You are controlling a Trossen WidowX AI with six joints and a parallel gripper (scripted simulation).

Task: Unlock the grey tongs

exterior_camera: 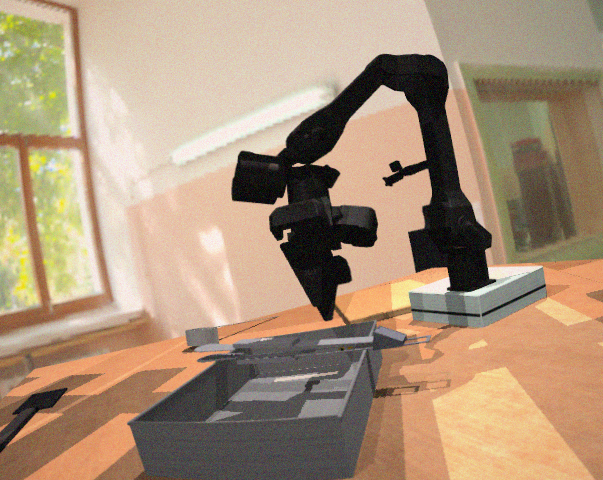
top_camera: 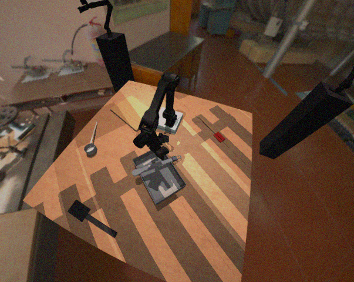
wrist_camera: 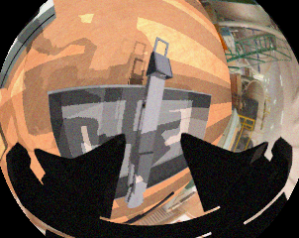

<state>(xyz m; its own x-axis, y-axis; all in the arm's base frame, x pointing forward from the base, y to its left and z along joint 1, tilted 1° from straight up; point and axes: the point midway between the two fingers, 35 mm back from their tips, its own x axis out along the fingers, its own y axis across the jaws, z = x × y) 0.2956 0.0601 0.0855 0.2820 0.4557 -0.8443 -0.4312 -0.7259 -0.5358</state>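
The grey tongs [top_camera: 165,163] [exterior_camera: 345,341] [wrist_camera: 154,106] lie across the back part of the roasting tin [top_camera: 171,194] [exterior_camera: 249,449] [wrist_camera: 56,119]. Their arms lie close together. The hinge end with its wire loop sticks out past one rim, the arm tips past the other. My gripper [top_camera: 165,146] [exterior_camera: 327,316] [wrist_camera: 153,138] is open and empty, pointing down over the tin. In the exterior view its tips are a little above the tongs, not touching. In the wrist view the tongs run below the gap between the fingers. The wooden board [top_camera: 128,114] lies flat behind the tin, left of the arm's base.
A small grey cup with a long handle [top_camera: 90,149] [exterior_camera: 202,336] is left of the tin. A black flat-headed tool [top_camera: 79,210] [exterior_camera: 40,400] lies at the front left. A red-headed tool [top_camera: 219,137] lies at the right. The arm stands on a pale block [top_camera: 178,117] [exterior_camera: 508,299].
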